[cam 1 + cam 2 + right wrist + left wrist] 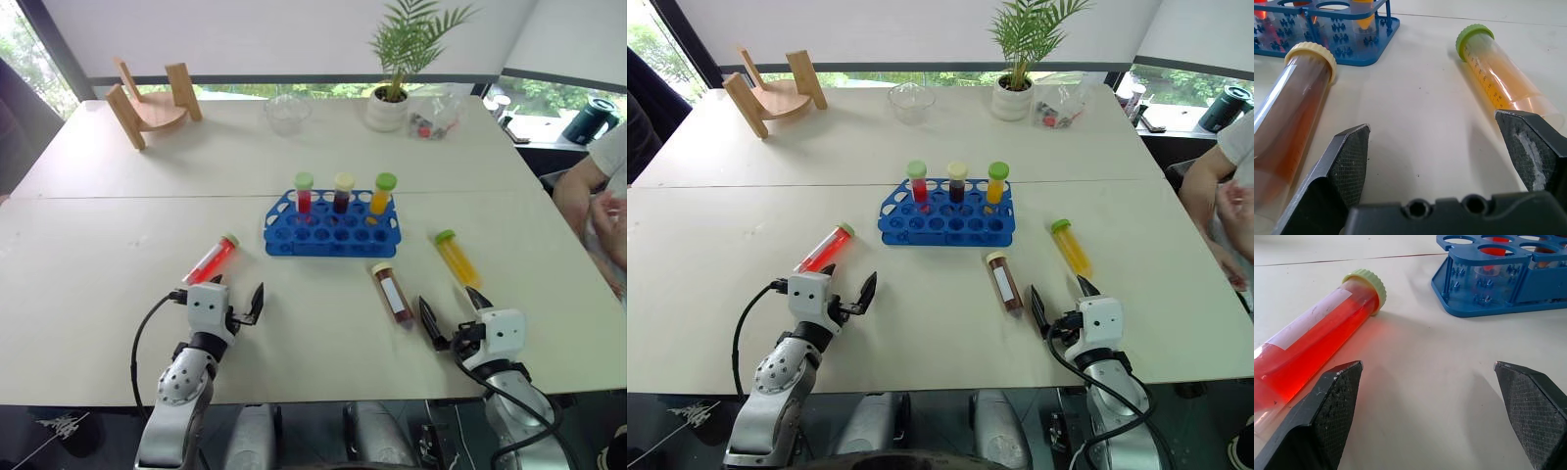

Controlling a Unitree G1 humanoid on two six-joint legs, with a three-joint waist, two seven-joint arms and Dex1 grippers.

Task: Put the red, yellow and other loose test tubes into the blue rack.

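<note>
Pale table (294,147) carries the blue rack (331,233) at its middle, three capped tubes upright in its far row. Loose on the table lie the red tube (212,260) to the rack's left, the brown tube (393,293) and yellow tube (457,258) to its right. Left tool (231,306) gapes open just beside the red tube; right tool (453,315) gapes open between brown and yellow.
</note>
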